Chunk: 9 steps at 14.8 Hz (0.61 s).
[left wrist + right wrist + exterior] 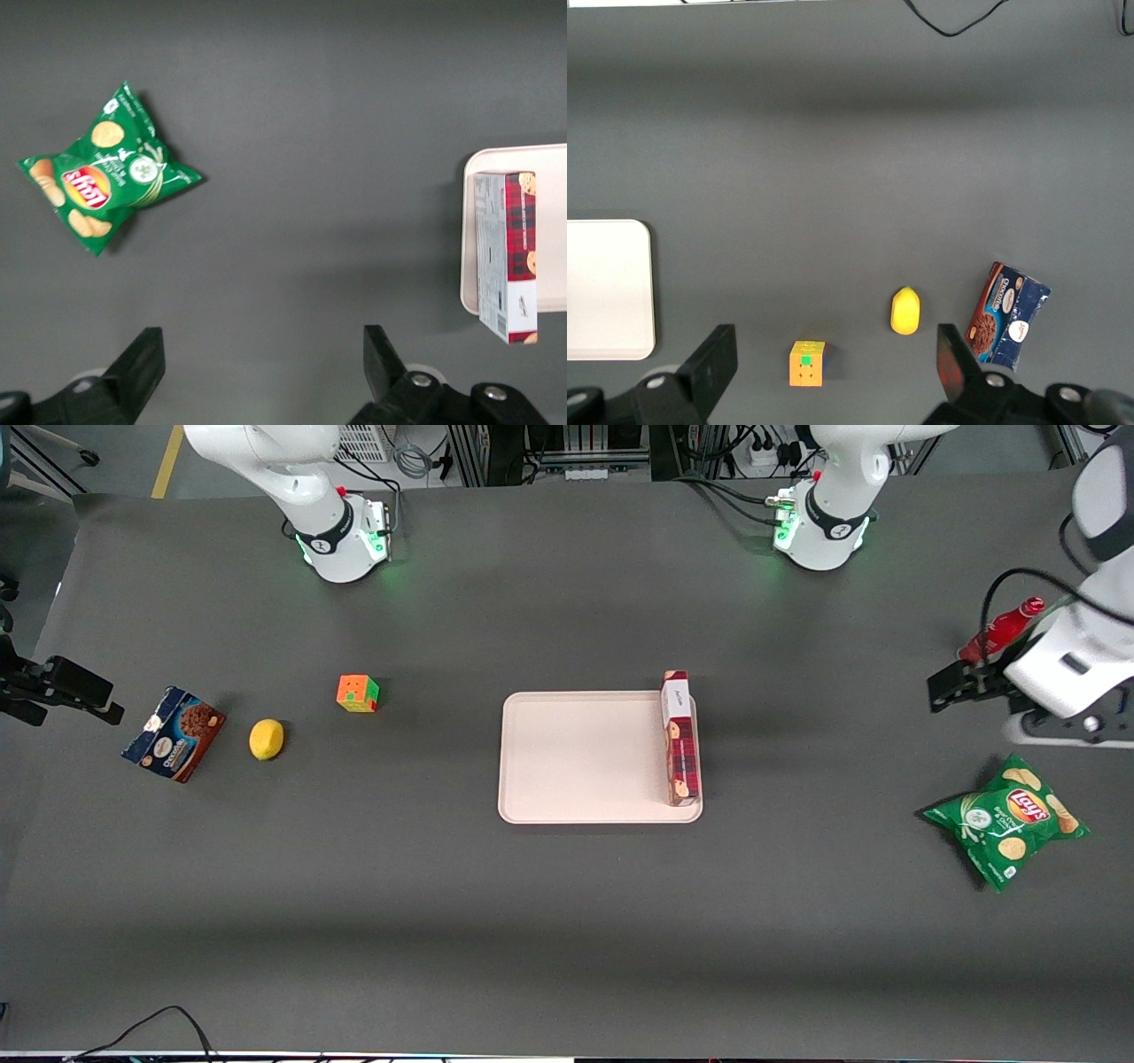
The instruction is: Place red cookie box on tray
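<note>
White-shelled left arm hangs over the working arm's end of the table, its black gripper [946, 689] held above bare mat, well apart from the tray [576, 757]. Wrist view shows the two fingers [142, 363] spread wide, nothing between them.

Red cookie box [679, 737], a long slim tartan carton w/ golden biscuit prints and a white end section, stands on its narrow long side on the tray, along the rim nearest the working arm. Its white end pokes out over the tray's rim farther from the front camera. Tray is pale pinkish-cream, flat, rounded corners, low rim; rest of its surface is bare.

Dark grey mat covers the table [567, 921]. Crinkled green chip bag [1005, 821] lies nearer the front camera than the gripper. Red bottle [1001, 630] sits just beside the arm, partly hidden by it.

Toward the parked arm's end: multicoloured puzzle cube [357, 693], yellow lemon [266, 739] and blue-and-brown chocolate cookie box [174, 732], all well apart from the tray. Nothing lies between gripper and tray.
</note>
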Each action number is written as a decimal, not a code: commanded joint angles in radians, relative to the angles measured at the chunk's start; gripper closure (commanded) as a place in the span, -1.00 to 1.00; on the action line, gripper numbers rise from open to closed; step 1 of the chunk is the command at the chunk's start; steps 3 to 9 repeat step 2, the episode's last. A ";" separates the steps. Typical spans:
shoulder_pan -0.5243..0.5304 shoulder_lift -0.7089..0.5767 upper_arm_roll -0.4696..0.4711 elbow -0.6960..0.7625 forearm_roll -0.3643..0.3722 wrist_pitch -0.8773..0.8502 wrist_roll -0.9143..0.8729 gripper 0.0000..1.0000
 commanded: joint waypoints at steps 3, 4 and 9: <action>0.006 -0.052 0.008 0.025 -0.016 -0.091 0.038 -1.00; 0.006 -0.052 0.008 0.025 -0.016 -0.091 0.038 -1.00; 0.006 -0.052 0.008 0.025 -0.016 -0.091 0.038 -1.00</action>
